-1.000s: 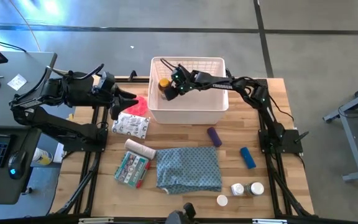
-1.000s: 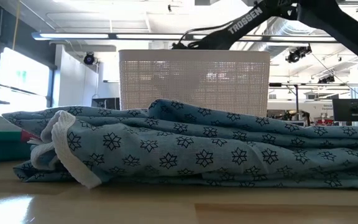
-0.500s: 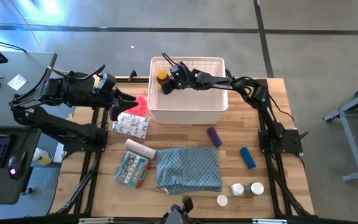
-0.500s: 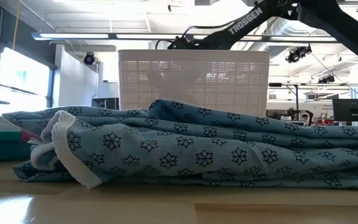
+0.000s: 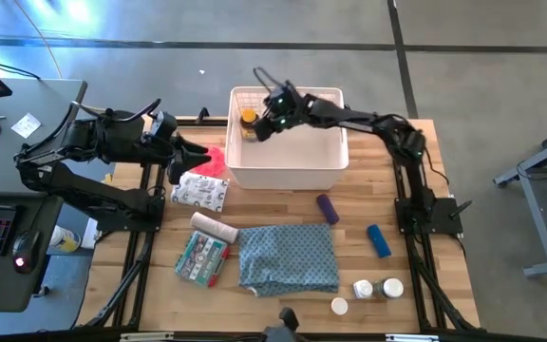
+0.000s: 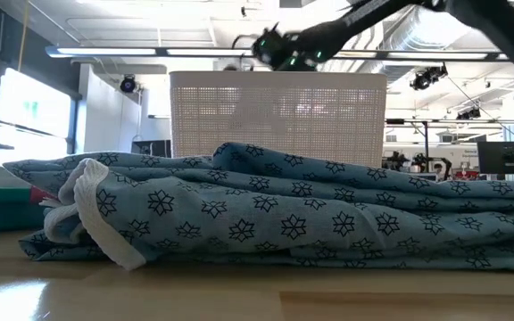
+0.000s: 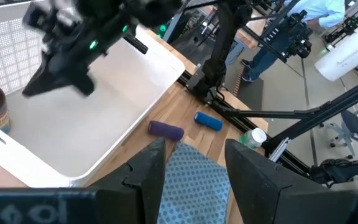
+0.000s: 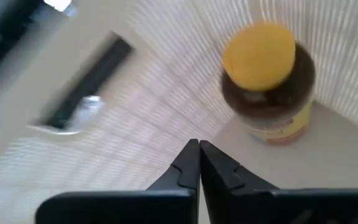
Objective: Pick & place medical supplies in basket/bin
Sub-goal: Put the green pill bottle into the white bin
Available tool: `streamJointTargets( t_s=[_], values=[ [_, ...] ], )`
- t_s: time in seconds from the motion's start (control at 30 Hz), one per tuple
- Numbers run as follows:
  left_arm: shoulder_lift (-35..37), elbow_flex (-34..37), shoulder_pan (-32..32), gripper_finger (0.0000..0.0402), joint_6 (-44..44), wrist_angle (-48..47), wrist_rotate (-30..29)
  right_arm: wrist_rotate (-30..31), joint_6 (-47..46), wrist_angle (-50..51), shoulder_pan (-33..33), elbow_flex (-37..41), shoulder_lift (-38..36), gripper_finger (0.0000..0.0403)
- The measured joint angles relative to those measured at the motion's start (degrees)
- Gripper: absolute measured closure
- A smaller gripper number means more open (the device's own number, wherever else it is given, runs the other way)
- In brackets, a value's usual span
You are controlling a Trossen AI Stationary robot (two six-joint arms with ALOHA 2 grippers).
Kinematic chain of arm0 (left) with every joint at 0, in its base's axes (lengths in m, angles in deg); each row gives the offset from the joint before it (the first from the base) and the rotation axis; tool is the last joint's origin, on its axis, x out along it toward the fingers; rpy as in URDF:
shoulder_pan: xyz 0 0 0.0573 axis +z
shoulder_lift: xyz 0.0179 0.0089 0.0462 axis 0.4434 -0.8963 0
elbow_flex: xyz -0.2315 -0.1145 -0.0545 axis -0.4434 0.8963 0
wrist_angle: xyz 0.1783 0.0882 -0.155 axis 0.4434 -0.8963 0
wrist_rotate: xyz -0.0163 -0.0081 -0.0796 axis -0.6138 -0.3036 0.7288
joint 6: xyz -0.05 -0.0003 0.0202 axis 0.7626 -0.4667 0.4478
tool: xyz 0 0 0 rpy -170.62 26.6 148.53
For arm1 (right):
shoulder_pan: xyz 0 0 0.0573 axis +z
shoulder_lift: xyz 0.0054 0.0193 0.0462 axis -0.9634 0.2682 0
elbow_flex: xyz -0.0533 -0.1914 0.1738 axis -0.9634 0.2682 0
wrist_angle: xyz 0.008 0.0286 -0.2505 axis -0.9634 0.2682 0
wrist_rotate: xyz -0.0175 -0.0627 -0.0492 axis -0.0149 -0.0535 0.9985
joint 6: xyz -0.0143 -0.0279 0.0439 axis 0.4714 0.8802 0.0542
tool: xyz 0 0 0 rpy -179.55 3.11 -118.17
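The white latticed basket [image 5: 288, 173] stands at the table's far middle, seen also in the low view [image 6: 279, 116]. The amber yellow-capped bottle [image 5: 248, 122] stands upright on its base in the basket's far left corner [image 8: 267, 81]. My right gripper [image 5: 266, 121] hovers inside the basket's outline just right of the bottle, shut and apart from it [image 8: 199, 147]. My left gripper [image 5: 196, 152] waits open left of the basket [image 7: 191, 163], above the pink-red disc [image 5: 215, 160].
On the table lie a printed packet [image 5: 200, 191], the bandage roll [image 5: 215, 226], a green and red box [image 5: 200, 258], the patterned cloth [image 5: 288, 258], a purple tube [image 5: 327, 207], a blue tube [image 5: 378, 240] and white pill bottles [image 5: 378, 287] near the right near corner.
My right gripper carried the amber bottle toward the basket's far left corner, then rose above the rim. The bottle now stands there on its own, apart from the gripper.
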Motion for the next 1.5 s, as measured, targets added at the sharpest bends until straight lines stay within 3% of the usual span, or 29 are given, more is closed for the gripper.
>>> streamJointTargets(
  t_s=[0.43, 0.57, 0.77, 0.97, 1.5],
  values=[
    [-0.17, -0.02, 0.02, 0.0202, -5.91, 5.53, -0.92, -12.34, 4.87, 3.33, 2.82, -0.04, -17.81, 0.0398],
    [-0.15, -0.02, 0.0, 0.0202, -6.56, 5.82, -2.02, -12.8, 4.33, 9.9, 4.89, -0.04, -21.68, 0.0397],
    [-0.15, -0.02, 0.02, 0.0202, -9.89, 5.68, -2.87, -2.82, 3.95, 27.55, 9.16, -0.04, -28.08, 0.0401],
    [-0.15, -0.02, 0.0, 0.0202, -12.68, 3.58, -1.14, 4.07, -2.98, 42.08, 15.2, -0.04, -32.6, 0.0402],
    [-0.15, -0.02, 0.02, 0.0202, -10.36, -10.55, 1.48, 11.27, -26.13, 57.8, 32.42, 0.07, -30.76, 0.0357]
  ],
)
